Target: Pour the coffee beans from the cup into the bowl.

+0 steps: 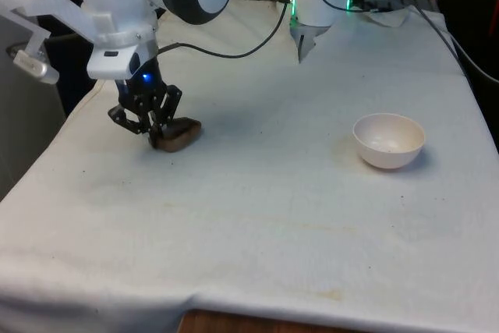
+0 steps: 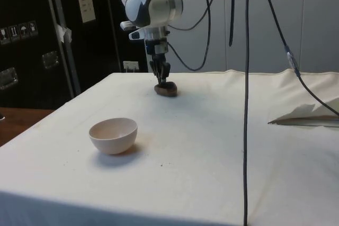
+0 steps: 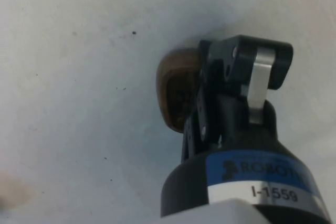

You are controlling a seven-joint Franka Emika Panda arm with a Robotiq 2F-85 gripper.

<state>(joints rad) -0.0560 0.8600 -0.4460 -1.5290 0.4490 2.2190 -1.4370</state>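
my pincer (image 1: 158, 132) is down at the small brown cup (image 1: 178, 133) on the desk (image 1: 257, 216), fingers closed on its rim. the bowl (image 1: 389, 140) sits well apart, toward the front view's right. the cup looks light, hard and smooth, so i think it could slip. holding the rim seems best, kept level so no beans spill.

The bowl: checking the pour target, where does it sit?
The bowl stands on the white cloth at the front view's right, well apart from the brown cup.
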